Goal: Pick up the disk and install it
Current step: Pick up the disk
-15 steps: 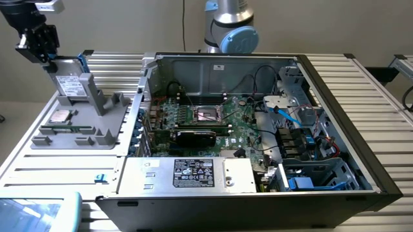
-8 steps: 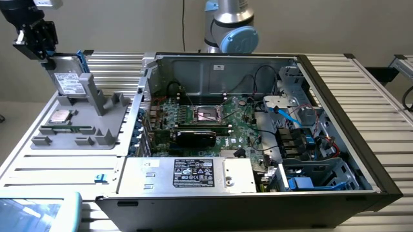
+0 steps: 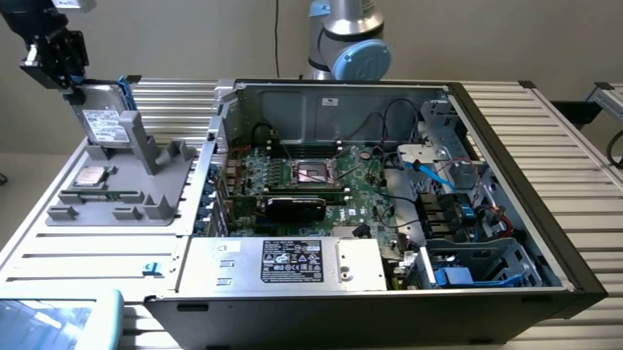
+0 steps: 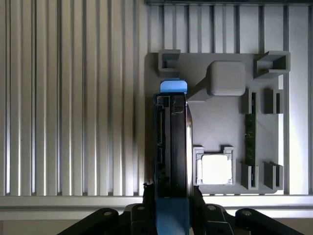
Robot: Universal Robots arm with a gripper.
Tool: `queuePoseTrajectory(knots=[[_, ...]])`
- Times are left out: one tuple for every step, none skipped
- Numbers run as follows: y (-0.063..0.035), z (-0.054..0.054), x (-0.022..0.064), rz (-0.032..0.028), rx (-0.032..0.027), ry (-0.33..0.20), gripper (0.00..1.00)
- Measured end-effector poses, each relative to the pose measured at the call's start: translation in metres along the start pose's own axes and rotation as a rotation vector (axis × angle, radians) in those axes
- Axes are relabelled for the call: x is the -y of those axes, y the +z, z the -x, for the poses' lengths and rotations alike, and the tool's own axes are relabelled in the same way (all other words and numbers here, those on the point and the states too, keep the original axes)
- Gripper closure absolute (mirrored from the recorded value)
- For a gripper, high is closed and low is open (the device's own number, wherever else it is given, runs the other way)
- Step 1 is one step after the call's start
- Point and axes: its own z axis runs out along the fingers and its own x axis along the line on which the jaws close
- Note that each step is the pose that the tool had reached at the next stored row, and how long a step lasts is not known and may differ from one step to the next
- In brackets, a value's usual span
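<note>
Holding the disk [image 3: 102, 120] on edge, your gripper [image 3: 76, 86] sits at about ten o'clock in the exterior view. Its fingers are narrowed onto the disk's top edge, and the white label faces the camera. In the wrist view the gripper [image 4: 171, 193] clamps the disk [image 4: 171, 142] from both flat sides, and you look straight down its thin edge, with blue bracket at both ends.

The disk's lower edge is right at the grey fixture [image 3: 160, 208]; you cannot tell whether it has cleared it. A tall grey post [image 3: 144, 142] stands just beside the disk, at four o'clock from it. On the fixture, at six o'clock from the disk, lie the square chip [image 3: 93, 175] and a green memory stick [image 3: 102, 195]. The wrist view shows that chip [image 4: 216, 169] seated in its pocket, close beside the disk, and the stick [image 4: 250, 137] farther off.

At three o'clock from the fixture, the open case [image 3: 530, 168] fills the middle of the table [image 3: 555, 124]. Its near wall stands between the disk and the interior. Inside, you have a power supply [image 3: 292, 262] at six o'clock, a black card [image 3: 297, 208] at the centre, loose cables [image 3: 438, 171] at three o'clock and a drive cage [image 3: 477, 266] at five o'clock. The arm's base [image 3: 349, 44] rises at twelve o'clock, behind the case.
</note>
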Motion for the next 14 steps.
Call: queuePoseTrajectory(knots=[[0.0000,0.0000,0.0000,0.0000,-0.0003,0.000,0.63],[0.0000,0.0000,0.0000,0.0000,-0.0007,0.000,0.63],[0.0001,0.0000,-0.0001,-0.0001,-0.0010,0.000,0.63],[0.0001,0.0000,-0.0001,-0.0002,-0.0016,0.000,0.63],[0.0003,0.0001,-0.0001,-0.0002,-0.0026,0.000,0.63],[0.0006,0.0001,-0.0001,-0.0002,-0.0038,0.000,0.63],[0.0009,0.0001,-0.0001,-0.0001,-0.0050,0.000,0.63],[0.0012,0.0000,-0.0001,-0.0002,-0.0062,0.000,0.63],[0.0015,0.0000,-0.0001,-0.0002,-0.0074,0.000,0.63],[0.0018,0.0000,-0.0001,-0.0004,-0.0085,0.000,0.63],[0.0020,0.0000,-0.0001,-0.0005,-0.0096,0.000,0.63],[0.0024,0.0000,-0.0001,-0.0005,-0.0105,0.000,0.63],[0.0026,0.0000,0.0000,-0.0008,-0.0112,0.000,0.63],[0.0030,0.0000,0.0000,-0.0008,-0.0119,0.000,0.61]])
